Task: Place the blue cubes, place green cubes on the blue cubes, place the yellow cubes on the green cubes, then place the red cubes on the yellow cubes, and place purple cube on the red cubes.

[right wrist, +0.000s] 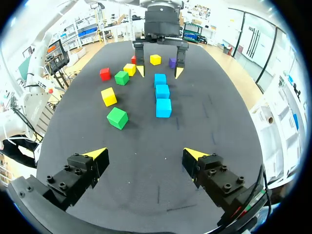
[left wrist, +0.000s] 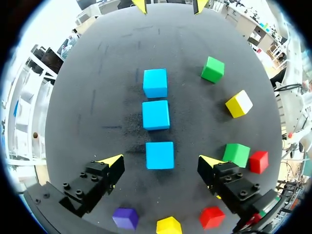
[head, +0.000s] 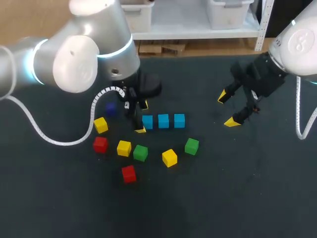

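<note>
On the bench [head: 237, 198] my left claw [left wrist: 162, 162] is wide open. The end one of the three blue cubes [left wrist: 156, 115] sits between its fingers, not touched. My right claw [right wrist: 145, 154] is wide open too, well back from the row. I think blue is done, so next I grab the green cube [left wrist: 237, 154] just beside my left claw.

The light I get is even and soft, from overhead. The dark table [head: 237, 198] takes it with no glare. The cubes throw only faint, short shadows. A green cube [right wrist: 117, 118] shows a bright top and dimmer sides. My left arm [head: 74, 59] reads pale and bright, its ring [head: 122, 49] lit cyan. In the wrist views the far table edge meets washed-out white.
</note>
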{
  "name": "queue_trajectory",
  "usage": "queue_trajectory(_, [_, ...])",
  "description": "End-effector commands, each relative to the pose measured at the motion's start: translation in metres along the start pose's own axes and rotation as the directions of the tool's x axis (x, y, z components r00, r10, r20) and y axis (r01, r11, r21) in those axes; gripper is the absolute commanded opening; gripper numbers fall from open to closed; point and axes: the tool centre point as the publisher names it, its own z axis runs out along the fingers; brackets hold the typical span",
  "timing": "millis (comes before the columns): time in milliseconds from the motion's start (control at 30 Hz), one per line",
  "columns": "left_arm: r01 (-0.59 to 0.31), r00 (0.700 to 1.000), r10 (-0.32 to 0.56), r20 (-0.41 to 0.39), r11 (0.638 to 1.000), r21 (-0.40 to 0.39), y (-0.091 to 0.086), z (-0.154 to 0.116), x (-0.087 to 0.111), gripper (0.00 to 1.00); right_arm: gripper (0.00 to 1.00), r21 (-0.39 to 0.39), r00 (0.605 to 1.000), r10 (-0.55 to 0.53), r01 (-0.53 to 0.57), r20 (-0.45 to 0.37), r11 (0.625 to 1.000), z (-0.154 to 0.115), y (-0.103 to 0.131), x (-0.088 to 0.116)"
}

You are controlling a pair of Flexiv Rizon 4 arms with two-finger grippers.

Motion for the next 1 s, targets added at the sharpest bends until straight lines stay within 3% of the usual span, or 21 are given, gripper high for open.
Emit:
queue_trajectory(33, [-0.002, 1.0, 0.002, -0.002, 1.0, -0.015, -0.012, -0.013, 0.005, 1.0, 1.0, -0.002, 1.0, -0.001, 0.001, 0.002, 1.0, 0.0, -0.001, 0.0])
queue_trajectory(433, [-0.055, 0.998, 0.055, -0.013, 0.998, -0.02, -0.04, -0.034, 0.008, 1.0, 1.0, -0.002, 1.0, -0.001, 0.001, 0.002, 1.0, 0.0, -0.001, 0.0])
queue_trajectory(1000, [-0.112, 0.993, 0.112, -0.022, 0.994, 0.006, -0.102, -0.037, 0.001, 1.0, 1.0, -0.002, 1.0, -0.001, 0.001, 0.002, 1.0, 0.0, -0.001, 0.0])
